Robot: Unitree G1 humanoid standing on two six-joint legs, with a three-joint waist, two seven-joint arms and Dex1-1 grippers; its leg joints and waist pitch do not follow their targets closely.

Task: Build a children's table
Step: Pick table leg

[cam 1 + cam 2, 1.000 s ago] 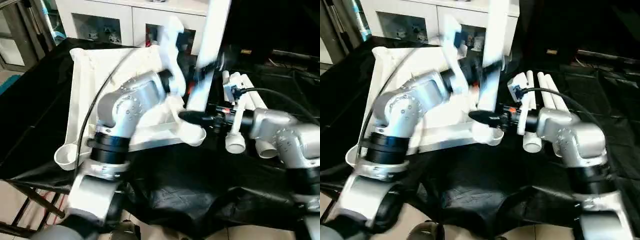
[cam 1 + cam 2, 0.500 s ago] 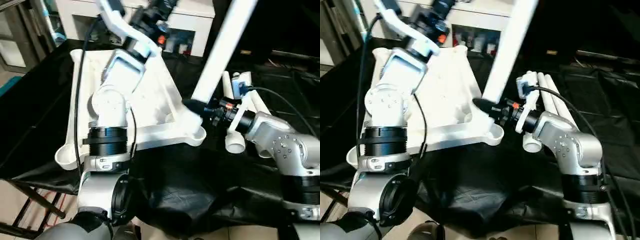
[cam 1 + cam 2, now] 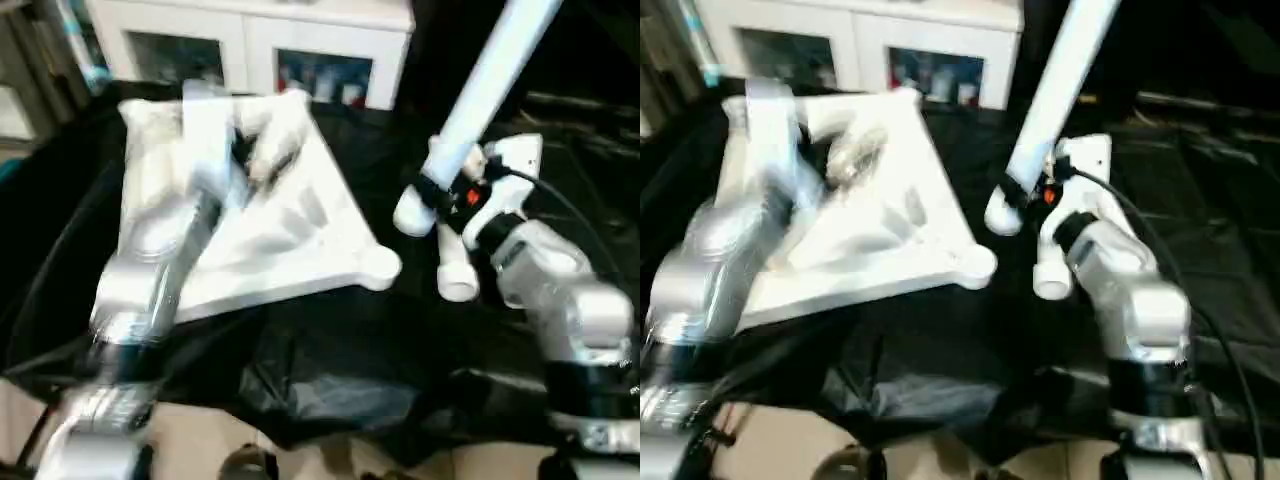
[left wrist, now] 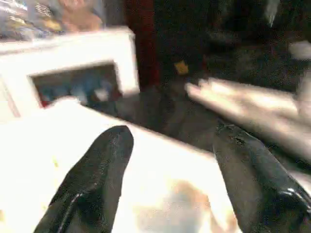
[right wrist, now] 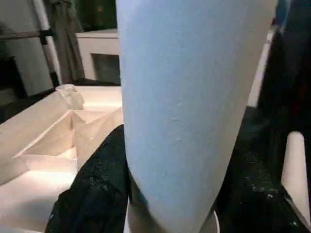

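Note:
The children's table top [image 3: 300,235] lies upside down on the black cloth, ribs up, with a round corner socket [image 3: 381,266] at its near right. My right gripper [image 5: 175,194] is shut on a white leg [image 3: 478,95]. The leg slants up and away, and its lower end [image 3: 1001,213] hangs just above and right of that socket. Spare legs [image 3: 455,272] lie beside it. My left arm [image 3: 150,270] reaches over the tabletop. Its gripper [image 4: 172,133] is open, with nothing between the black fingers [image 4: 104,165].
A white cabinet [image 3: 250,40] with glass doors stands behind the black-draped work table [image 3: 330,370]. The cloth hangs over the near edge, with floor below. A black cable [image 3: 585,215] runs along my right forearm.
My left arm has swung down from high at the back to low over the tabletop. The leg's lower end has shifted back and right, away from the corner socket.

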